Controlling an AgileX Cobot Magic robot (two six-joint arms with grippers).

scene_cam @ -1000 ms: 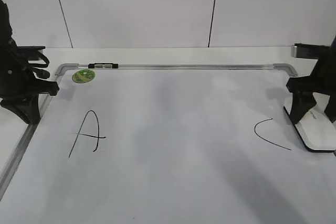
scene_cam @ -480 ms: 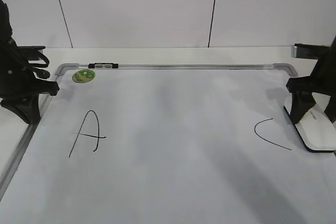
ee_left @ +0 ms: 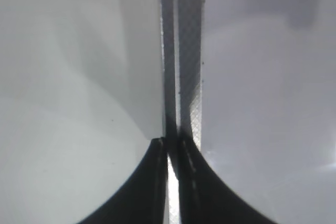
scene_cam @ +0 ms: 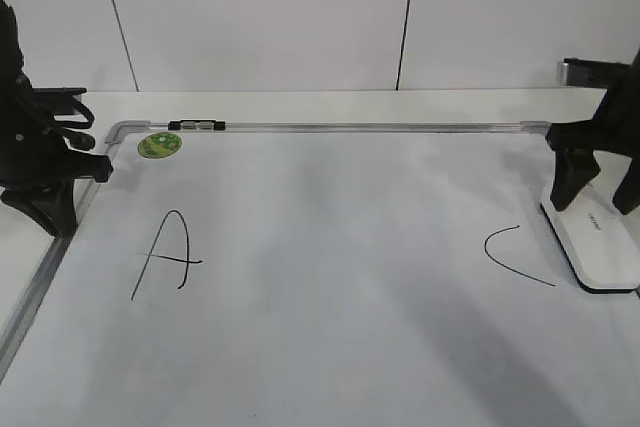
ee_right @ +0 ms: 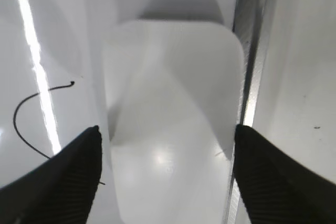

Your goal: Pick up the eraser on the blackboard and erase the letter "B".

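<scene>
The eraser [scene_cam: 598, 247] lies flat on the blackboard [scene_cam: 330, 277] at its right edge, just right of the black "C" [scene_cam: 515, 255]. My right gripper [scene_cam: 594, 203] hangs open just above the eraser, one finger on each side, not touching it. In the right wrist view the eraser [ee_right: 173, 108] lies between the open fingers [ee_right: 166, 129], with the "C" [ee_right: 31, 119] at left. The black "A" [scene_cam: 165, 252] is at left. No letter "B" shows on the board. My left gripper [scene_cam: 52, 222] is shut and empty over the board's left frame [ee_left: 184, 51], as the left wrist view shows [ee_left: 170, 144].
A round green sticker [scene_cam: 159, 145] sits at the board's far left corner. A small black clip [scene_cam: 197, 126] sits on the far frame rail. The board's right frame [ee_right: 252, 51] runs close beside the eraser. A white wall stands behind the table.
My right gripper has risen a little above the eraser, which stays lying on the board. The left arm has not moved.
</scene>
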